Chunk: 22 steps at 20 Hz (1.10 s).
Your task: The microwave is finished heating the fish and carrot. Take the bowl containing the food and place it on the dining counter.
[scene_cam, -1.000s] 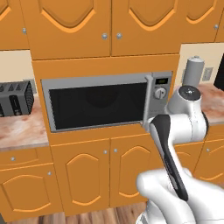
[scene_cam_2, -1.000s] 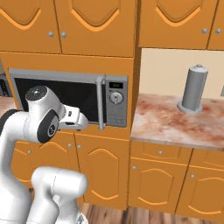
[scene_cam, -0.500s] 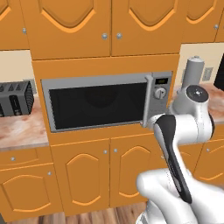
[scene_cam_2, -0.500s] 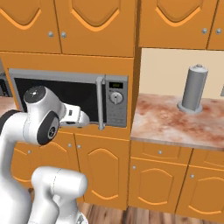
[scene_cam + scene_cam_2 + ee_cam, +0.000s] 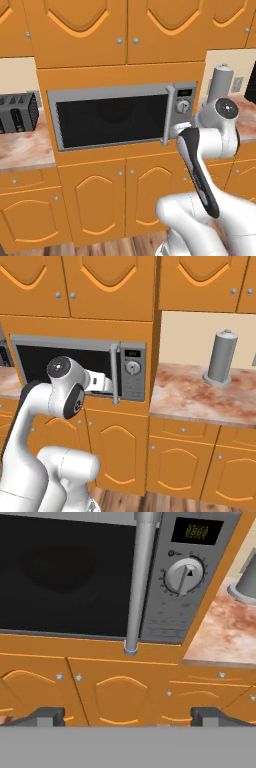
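Observation:
The grey microwave (image 5: 120,117) sits built into the orange cabinets, its dark glass door closed. The bowl, fish and carrot are hidden behind that glass, and the dining counter is out of view. My gripper (image 5: 130,717) is open, its fingertips (image 5: 45,716) spread wide, and it points at the lower end of the vertical bar handle (image 5: 140,582). From the right base view the gripper (image 5: 110,387) hangs just in front of the handle (image 5: 115,376), apart from it. The display and round knob (image 5: 184,574) are to the handle's right.
A black slotted toaster (image 5: 17,112) stands on the marbled counter left of the microwave. A grey upright cylinder (image 5: 221,356) stands on the marbled counter (image 5: 200,398) to the right. Closed orange cabinet doors (image 5: 100,200) run above and below.
The arm has eased forward, bringing the hand closer to the microwave handle. The door has stayed closed.

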Motion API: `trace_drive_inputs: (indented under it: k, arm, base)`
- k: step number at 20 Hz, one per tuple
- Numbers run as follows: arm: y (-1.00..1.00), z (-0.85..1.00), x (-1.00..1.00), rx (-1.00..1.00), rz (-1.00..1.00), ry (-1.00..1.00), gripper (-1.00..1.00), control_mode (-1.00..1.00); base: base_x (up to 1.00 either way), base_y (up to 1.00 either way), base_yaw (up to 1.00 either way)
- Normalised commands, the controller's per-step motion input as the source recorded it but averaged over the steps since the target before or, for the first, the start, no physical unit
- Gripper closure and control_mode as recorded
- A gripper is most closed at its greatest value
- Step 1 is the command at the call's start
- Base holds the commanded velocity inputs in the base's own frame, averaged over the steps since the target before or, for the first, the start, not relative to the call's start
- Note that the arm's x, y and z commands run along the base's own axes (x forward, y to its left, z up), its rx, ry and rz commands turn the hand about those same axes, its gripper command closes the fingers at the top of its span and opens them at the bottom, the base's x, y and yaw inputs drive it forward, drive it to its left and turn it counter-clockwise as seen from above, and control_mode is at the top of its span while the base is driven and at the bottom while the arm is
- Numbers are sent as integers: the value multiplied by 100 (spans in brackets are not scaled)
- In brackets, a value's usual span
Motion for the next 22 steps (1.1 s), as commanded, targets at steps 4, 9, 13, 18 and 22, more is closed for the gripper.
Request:
trace_drive_inputs:
  k: [4,9,13,18,22]
  arm:
    - [-4,-7,79,0,0,0,-100,-100]
    - [0,-27,96,0,0,0,-100,-100]
    - [0,-39,91,0,0,0,-100,-100]
    - [0,-36,72,0,0,-2,-100,-100]
    - [-2,-37,49,0,0,-6,-100,-100]
  base:
    - [0,0,0]
    - [0,0,0]
    - [0,0,0]
    - [0,0,0]
    - [0,0,0]
